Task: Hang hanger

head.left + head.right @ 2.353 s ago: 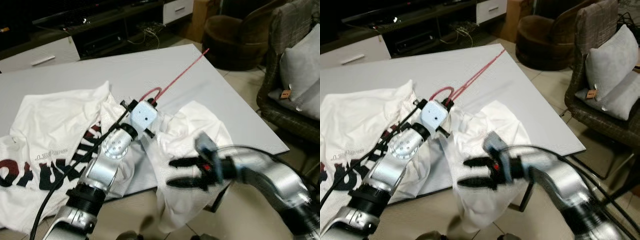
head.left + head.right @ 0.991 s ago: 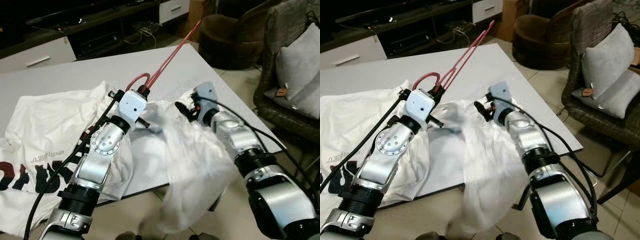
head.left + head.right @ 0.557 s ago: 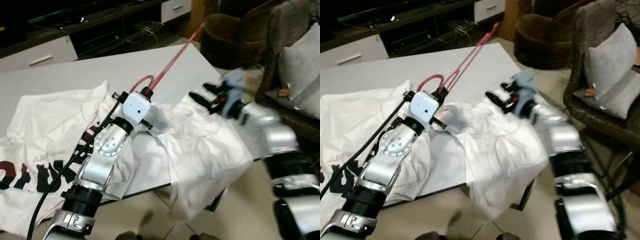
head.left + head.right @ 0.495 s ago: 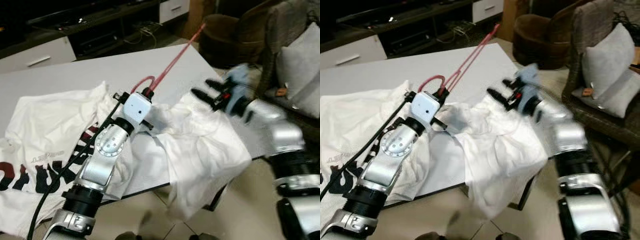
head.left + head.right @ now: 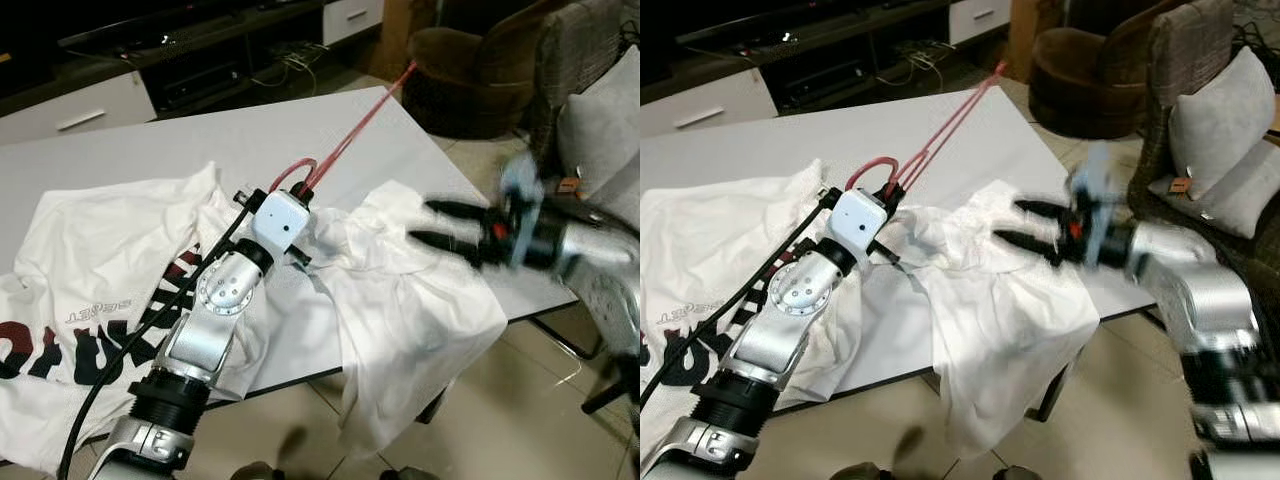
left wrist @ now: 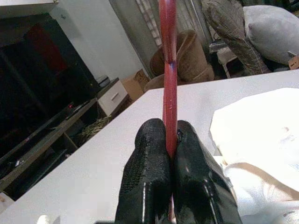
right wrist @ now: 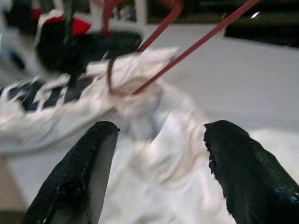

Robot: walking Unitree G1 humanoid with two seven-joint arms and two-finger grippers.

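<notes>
Left gripper [image 6: 170,140] clamped tight on red hanger [image 5: 345,143], centre of left eye frame; hanger rod angled toward upper right over white table [image 5: 150,150]. Right gripper [image 5: 1012,222] blurred at centre right, fingers [image 7: 81,172] spread wide, gripping nothing, hovering above white shirt [image 5: 400,300]. Shirt bunched against hanger base, draped off table's near edge toward lower centre. Printed T-shirt [image 5: 60,300] at left. Armchair with grey cushion [image 5: 1220,120] at upper right.
</notes>
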